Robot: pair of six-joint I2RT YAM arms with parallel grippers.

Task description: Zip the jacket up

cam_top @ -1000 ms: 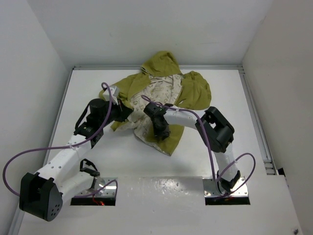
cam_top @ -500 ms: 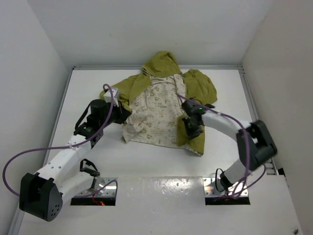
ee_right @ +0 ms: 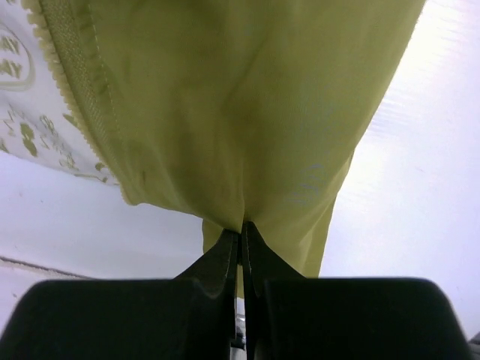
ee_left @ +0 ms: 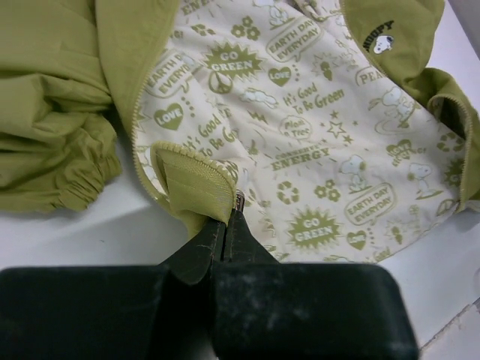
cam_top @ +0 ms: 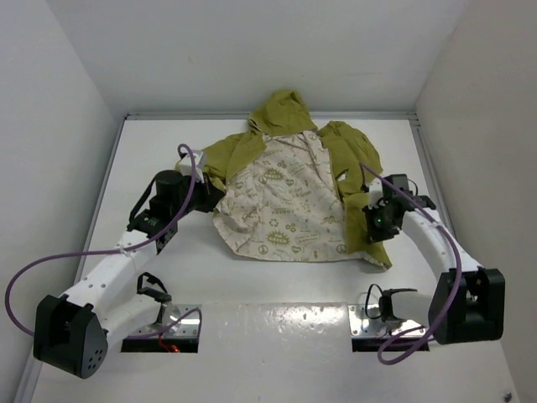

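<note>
Left fingers [ee_left: 219,238] are closed on the jacket [cam_top: 289,201], pinched at the folded hem corner by the zipper teeth; the cloth inside the pinch is hidden. The jacket is spread open, lining up, on the tabletop [cam_top: 277,281], with the left-side sleeve bunched and partly covered by the left arm. Right fingers [ee_right: 237,244] are clamped on the right front panel's lower edge; the zipper is visible at the upper left of the wrist frame.

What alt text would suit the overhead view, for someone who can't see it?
An olive jacket lies open on a white table, cream printed lining up. A robot's left gripper and right gripper each pinch one front edge.
</note>
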